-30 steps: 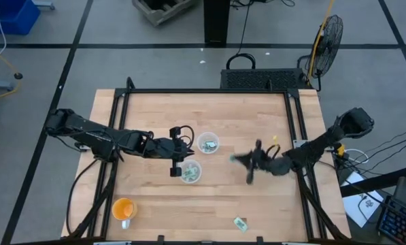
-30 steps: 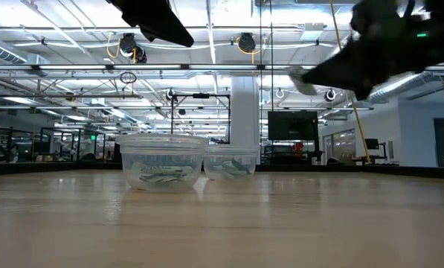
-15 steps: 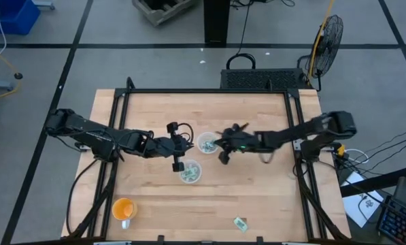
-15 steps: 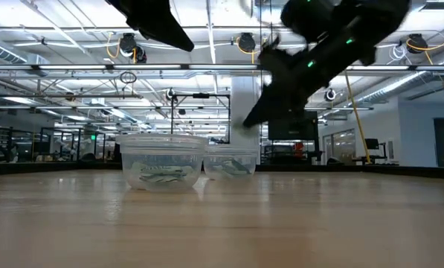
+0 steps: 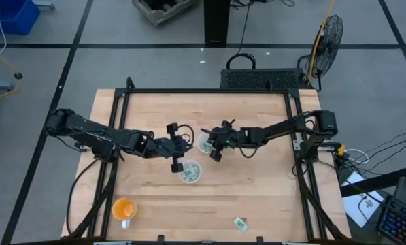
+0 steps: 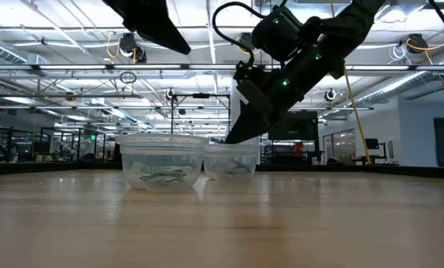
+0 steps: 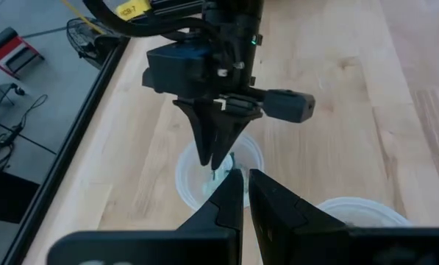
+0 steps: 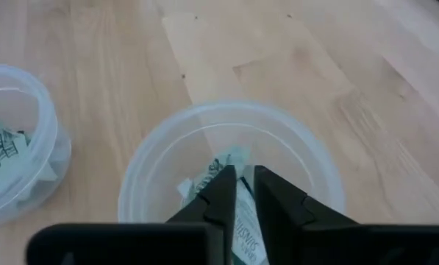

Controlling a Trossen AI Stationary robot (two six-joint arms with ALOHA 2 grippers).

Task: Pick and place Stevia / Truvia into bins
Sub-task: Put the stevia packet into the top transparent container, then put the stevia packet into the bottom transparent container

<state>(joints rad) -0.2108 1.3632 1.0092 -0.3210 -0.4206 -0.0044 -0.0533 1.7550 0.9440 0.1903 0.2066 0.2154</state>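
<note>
Scanning from the left, we see our left gripper (image 5: 177, 165) poised above the nearer bin (image 5: 190, 173), fingers almost together and holding nothing. Our right gripper (image 8: 237, 193) points down into the farther bin (image 8: 230, 158), its fingers slightly parted, having let go of a Stevia packet (image 8: 243, 221). One stray packet (image 5: 241, 222) lies near the table's front edge.

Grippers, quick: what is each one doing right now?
Left gripper: nearly shut, empty.
Right gripper: over a bin, fingers opening, packet let go.
</note>
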